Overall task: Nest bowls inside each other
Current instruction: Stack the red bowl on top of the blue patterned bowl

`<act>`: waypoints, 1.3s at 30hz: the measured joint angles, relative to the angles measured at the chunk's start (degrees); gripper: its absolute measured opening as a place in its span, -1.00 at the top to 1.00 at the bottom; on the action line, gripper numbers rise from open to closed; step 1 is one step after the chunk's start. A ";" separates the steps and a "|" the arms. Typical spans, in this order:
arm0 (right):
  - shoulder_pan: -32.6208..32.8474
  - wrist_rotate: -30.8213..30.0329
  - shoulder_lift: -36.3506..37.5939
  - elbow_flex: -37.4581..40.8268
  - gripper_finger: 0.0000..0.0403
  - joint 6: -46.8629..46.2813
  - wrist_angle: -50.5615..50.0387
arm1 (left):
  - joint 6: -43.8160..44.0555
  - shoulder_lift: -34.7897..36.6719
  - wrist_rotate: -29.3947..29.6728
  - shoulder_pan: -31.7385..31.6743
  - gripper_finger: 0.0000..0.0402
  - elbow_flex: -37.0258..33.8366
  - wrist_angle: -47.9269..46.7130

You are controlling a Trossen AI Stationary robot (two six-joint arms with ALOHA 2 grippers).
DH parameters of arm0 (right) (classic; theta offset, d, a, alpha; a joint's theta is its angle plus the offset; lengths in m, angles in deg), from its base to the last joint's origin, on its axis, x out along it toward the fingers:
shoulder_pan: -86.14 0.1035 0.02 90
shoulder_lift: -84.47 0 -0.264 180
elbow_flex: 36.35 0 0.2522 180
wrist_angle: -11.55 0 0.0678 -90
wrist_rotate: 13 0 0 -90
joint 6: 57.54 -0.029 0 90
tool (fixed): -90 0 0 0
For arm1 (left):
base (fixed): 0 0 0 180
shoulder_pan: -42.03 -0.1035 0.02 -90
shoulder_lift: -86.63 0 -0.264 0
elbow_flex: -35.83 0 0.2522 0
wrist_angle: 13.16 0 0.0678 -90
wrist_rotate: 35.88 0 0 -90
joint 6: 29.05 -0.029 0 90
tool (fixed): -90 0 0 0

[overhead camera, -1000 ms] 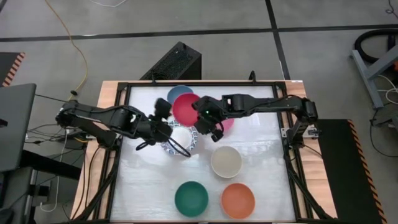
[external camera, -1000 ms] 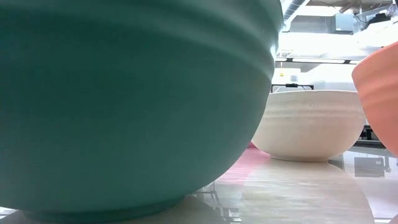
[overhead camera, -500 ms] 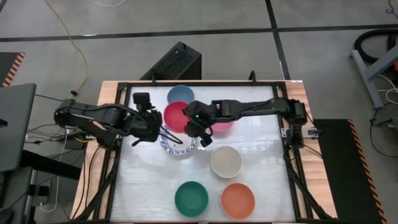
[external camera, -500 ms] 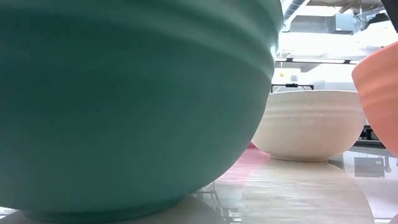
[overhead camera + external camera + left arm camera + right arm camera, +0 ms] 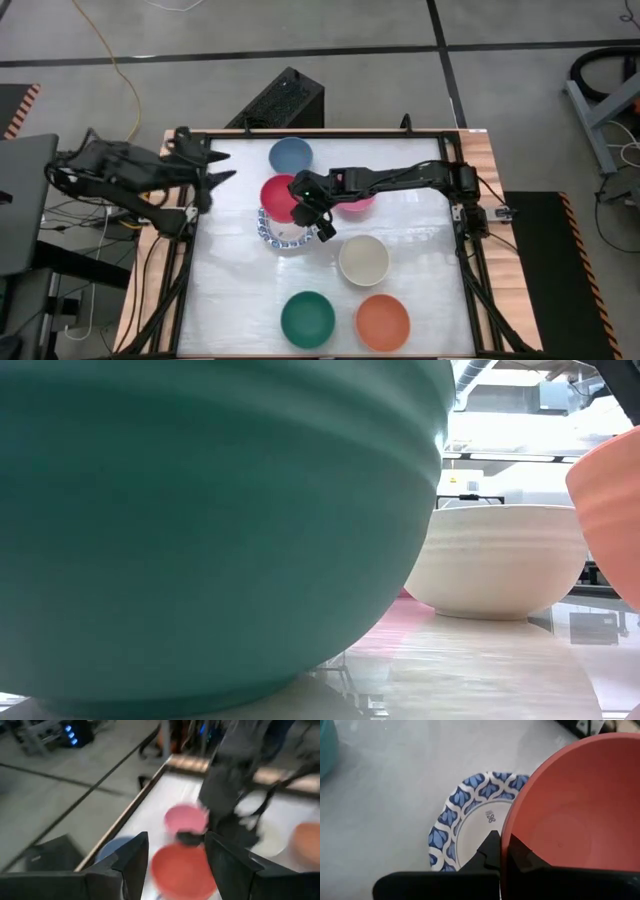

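The right claw (image 5: 501, 851), pinching the red bowl's (image 5: 281, 197) rim, should centre it over the patterned bowl (image 5: 290, 234) before releasing; left claw (image 5: 212, 166) open.

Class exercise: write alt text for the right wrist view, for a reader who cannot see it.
The right gripper pinches the rim of a red bowl, held above a white bowl with a blue-patterned rim on the pale table.

A lab or workshop — concrete floor (image 5: 150, 90), loose yellow cable (image 5: 122, 75), framed robot table (image 5: 420, 300).
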 joint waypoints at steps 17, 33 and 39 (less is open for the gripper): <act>-0.44 3.16 -2.76 0.04 0.94 -1.41 0.00 | 1.79 15.76 -5.45 0.02 0.08 -25.57 24.71; 0.44 4.10 -4.11 0.97 0.94 2.52 0.50 | 2.96 17.67 -3.03 0.02 0.08 -29.11 27.86; 1.74 2.71 -7.15 1.02 0.94 5.00 -1.68 | 3.54 17.67 -1.65 0.02 0.08 -29.11 27.71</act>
